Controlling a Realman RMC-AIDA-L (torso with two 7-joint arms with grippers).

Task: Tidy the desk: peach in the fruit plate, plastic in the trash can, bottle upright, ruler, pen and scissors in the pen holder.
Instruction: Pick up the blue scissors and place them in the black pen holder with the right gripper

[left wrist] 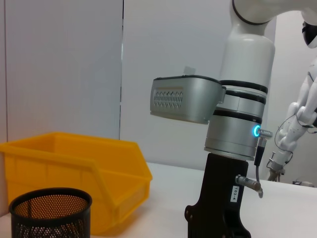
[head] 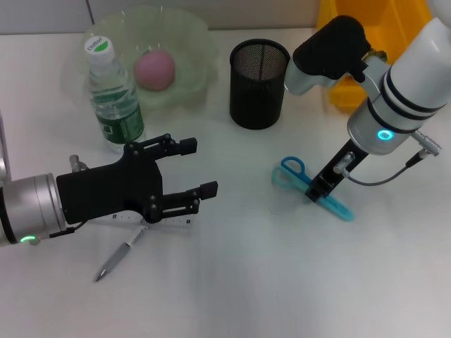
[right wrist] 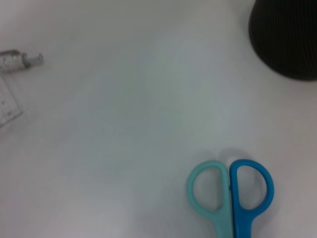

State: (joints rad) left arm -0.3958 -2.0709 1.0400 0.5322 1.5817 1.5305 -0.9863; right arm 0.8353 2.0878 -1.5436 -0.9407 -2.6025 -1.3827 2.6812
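Left claw: we see the left claw (head: 189, 174) spread wide above the table (head: 254, 282), fingers apart and nothing between them; it hangs over the ruler (head: 158, 220), with no contact that we can make out.
Right claw: the right claw (head: 318, 190) points down onto the middle of the scissors (head: 310, 186). Its fingers are hidden by the black claw body, so we cannot tell whether they are parted or closed on the scissors.
Scissors: at the tip of the right claw, handle loops toward the pen holder (head: 259, 83), blade end toward the robot's right. In the right wrist view one loop is pale teal and the other a darker blue (right wrist: 230, 196).
Ruler and pen: the ruler lies under the left claw; the pen (head: 120, 255) lies slanted just beside it, nearer the robot.
Bottle: the bottle (head: 113, 95) stands upright, cap on, next to the fruit plate (head: 190, 42).
Peach: the peach (head: 154, 68) sits inside the fruit plate.
Trash can: the trash can (head: 380, 21) is at the far right, behind the right arm; the pen holder stands between it and the plate.
Room: plain pale wall panels behind the table in the left wrist view.
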